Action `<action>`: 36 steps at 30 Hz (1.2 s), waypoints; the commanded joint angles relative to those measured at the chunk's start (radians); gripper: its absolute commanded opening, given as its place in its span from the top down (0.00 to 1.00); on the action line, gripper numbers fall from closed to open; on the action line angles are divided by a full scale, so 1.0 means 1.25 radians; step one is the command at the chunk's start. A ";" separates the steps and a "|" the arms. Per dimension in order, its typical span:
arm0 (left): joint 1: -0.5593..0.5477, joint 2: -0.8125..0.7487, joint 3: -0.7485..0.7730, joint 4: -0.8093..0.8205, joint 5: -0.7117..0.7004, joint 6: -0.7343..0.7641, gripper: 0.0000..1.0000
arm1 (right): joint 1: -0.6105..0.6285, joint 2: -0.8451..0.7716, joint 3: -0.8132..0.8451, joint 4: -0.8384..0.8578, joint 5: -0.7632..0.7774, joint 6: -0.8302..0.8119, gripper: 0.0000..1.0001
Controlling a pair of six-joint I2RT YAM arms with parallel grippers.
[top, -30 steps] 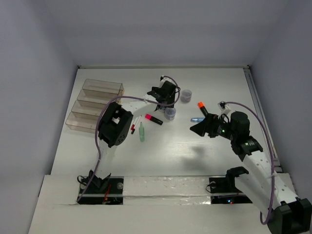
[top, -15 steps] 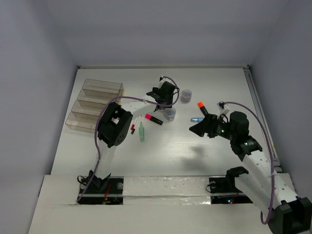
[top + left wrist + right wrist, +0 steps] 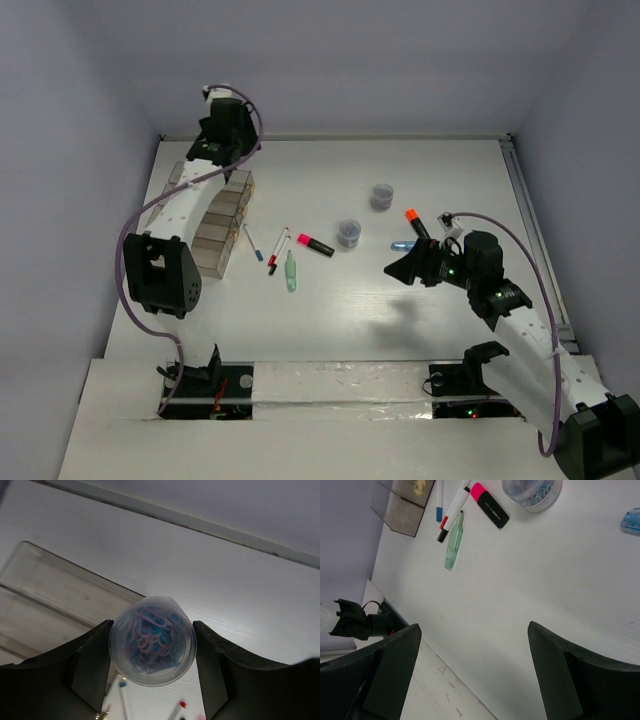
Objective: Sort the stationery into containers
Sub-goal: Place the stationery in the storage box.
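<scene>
A cluster of clear, smoky bins (image 3: 218,240) is seen at the left. Over its far end, a round clear pot (image 3: 152,647) packed with pink and blue paper clips is clamped in the left pincer (image 3: 152,630). On the worktop (image 3: 330,310) are laid a blue-capped pen (image 3: 251,242), a red-capped pen (image 3: 279,250), a black-capped pen, a pale green marker (image 3: 291,271), a pink highlighter (image 3: 316,244), a nearer pot (image 3: 349,232), a farther pot (image 3: 381,195), a light blue marker (image 3: 403,245) and an orange highlighter (image 3: 415,222). Three pots, three pens, two markers and two highlighters are counted. The right pincer (image 3: 472,635) is spread wide, with nothing gripped.
</scene>
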 commanded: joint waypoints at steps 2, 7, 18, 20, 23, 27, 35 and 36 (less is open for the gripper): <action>0.095 -0.021 0.037 -0.045 0.007 0.038 0.67 | 0.009 -0.006 -0.007 0.067 -0.007 -0.004 0.07; 0.183 0.009 0.036 -0.040 -0.023 0.046 0.65 | 0.017 -0.013 -0.007 0.063 -0.014 -0.009 0.07; 0.256 0.105 0.060 0.019 -0.063 0.047 0.62 | 0.017 -0.017 -0.016 0.061 -0.028 -0.016 0.06; 0.264 0.132 0.076 0.020 -0.066 0.047 0.61 | 0.017 -0.018 -0.017 0.060 -0.028 -0.016 0.06; 0.264 0.154 0.087 0.032 -0.071 0.051 0.60 | 0.017 -0.018 -0.018 0.071 -0.033 -0.012 0.06; 0.272 0.172 0.093 0.056 -0.074 0.054 0.59 | 0.017 -0.007 -0.016 0.077 -0.037 -0.016 0.06; 0.286 0.219 0.135 0.070 -0.063 0.047 0.57 | 0.024 -0.002 -0.016 0.073 -0.044 -0.020 0.06; 0.286 0.221 0.139 0.071 -0.062 0.049 0.57 | 0.024 -0.003 -0.017 0.076 -0.043 -0.018 0.06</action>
